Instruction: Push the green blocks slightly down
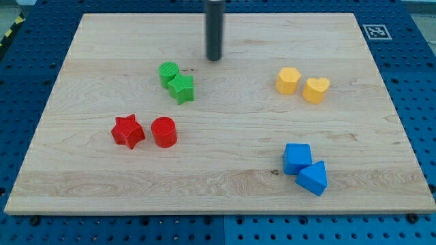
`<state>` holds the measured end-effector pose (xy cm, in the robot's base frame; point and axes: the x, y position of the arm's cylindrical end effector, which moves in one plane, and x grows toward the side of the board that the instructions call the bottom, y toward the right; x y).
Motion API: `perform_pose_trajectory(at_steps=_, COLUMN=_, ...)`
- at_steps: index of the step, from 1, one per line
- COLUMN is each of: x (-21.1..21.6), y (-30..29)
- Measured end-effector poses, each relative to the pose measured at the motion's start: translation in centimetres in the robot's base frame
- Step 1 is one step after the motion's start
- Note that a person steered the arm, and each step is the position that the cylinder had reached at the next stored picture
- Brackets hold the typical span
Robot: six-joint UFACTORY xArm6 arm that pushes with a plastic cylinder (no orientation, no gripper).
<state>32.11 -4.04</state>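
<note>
The board (102, 41) carries the green pair, cylinder (168, 72) touching star (182, 89), toward its top-left. My tip (214, 58), a bare rod clamping nothing, sits near the top edge, seemingly clear of them. Pushing off-centre could split them or nudge the reds (145, 131).

Bright, even overhead light; the board (225, 184) shows no glare. Blocks cast faint, short shadows. Focus is sharp throughout, edges straight, with only slight softness at the far rod (214, 27).

Wooden board (225, 184) on blue pegboard (415, 82)
</note>
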Motion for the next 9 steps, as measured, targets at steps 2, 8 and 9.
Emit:
perform_pose_trajectory(at_steps=2, x=1.6, y=-7.5)
perform_pose_trajectory(at_steps=8, x=1.5, y=-5.6)
perform_pose_trajectory(at_steps=9, x=2.1, y=-8.8)
